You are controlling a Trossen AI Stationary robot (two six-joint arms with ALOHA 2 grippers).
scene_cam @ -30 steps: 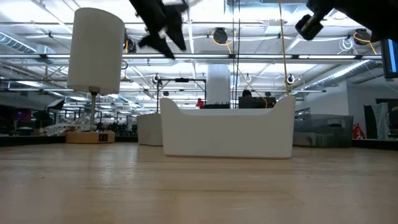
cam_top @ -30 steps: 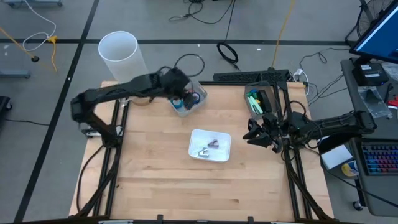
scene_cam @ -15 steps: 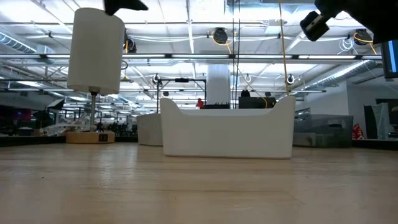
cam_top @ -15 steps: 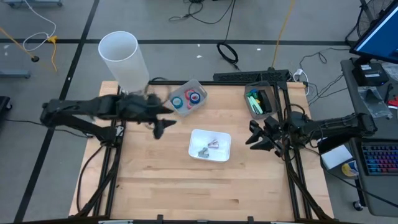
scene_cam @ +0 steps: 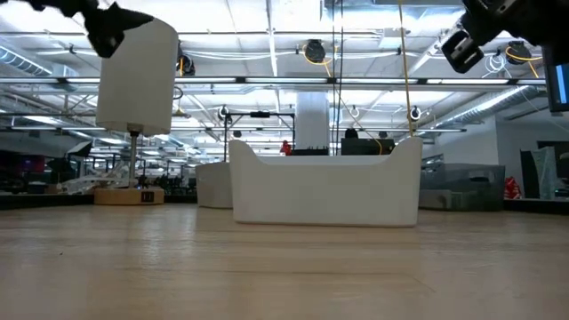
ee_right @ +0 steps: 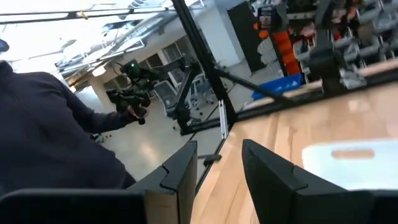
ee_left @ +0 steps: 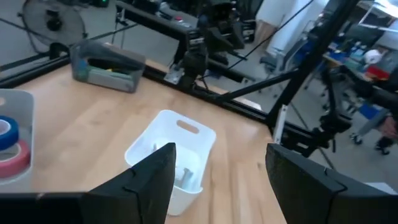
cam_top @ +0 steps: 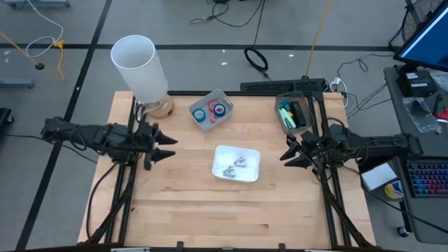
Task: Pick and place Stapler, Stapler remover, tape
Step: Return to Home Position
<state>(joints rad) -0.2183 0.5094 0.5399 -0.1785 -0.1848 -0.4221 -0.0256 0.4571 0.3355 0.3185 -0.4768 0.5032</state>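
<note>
Since the tape rolls, lying in the gray bin ahead and aside of the left gripper, look like light, stiff rings best pinched across one wall, that gripper and the right gripper both gape empty.

Table matt pale wood; white bin smooth plastic; gray bin translucent.

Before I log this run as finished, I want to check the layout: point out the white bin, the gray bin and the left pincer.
white bin [scene_cam: 324, 191]: low view, middle of its facing wall.
gray bin [cam_top: 214, 124]: high view, wall nearest the white bin.
left pincer [cam_top: 174, 147]: high view, midway between its open fingertips.
</note>
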